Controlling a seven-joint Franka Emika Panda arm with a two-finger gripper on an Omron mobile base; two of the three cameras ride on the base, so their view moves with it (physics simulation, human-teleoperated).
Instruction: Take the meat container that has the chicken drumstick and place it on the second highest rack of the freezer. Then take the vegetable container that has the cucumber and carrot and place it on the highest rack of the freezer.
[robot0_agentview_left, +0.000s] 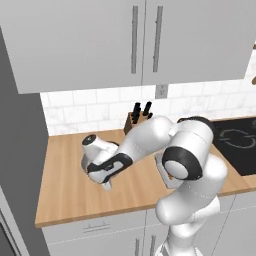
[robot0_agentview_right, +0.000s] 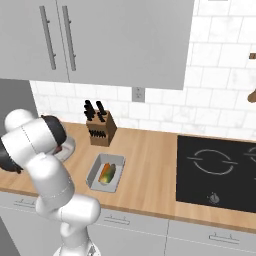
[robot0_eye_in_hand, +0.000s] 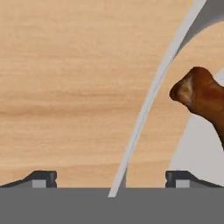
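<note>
The gripper (robot0_eye_in_hand: 111, 177) is seen lowered over the meat container (robot0_eye_in_hand: 151, 94) on the wooden counter (robot0_agentview_left: 65, 195), jaws apart, the thin grey rim passing between the fingertips (robot0_eye_in_hand: 43, 177). The chicken drumstick (robot0_eye_in_hand: 203, 96) is cut off at the frame's edge. The vegetable container (robot0_agentview_right: 105, 173) is set beside the knife block (robot0_agentview_right: 100, 127), its contents blurred.

No words, labels, brands or numbers can be read anywhere. The only signs are on the flat black glass cooktop (robot0_agentview_right: 217, 172) set into the wooden surface (robot0_agentview_right: 150, 160): thin pale broken-circle outlines marking its burner zones, and a small round control mark near its front edge, too small to make out.
</note>
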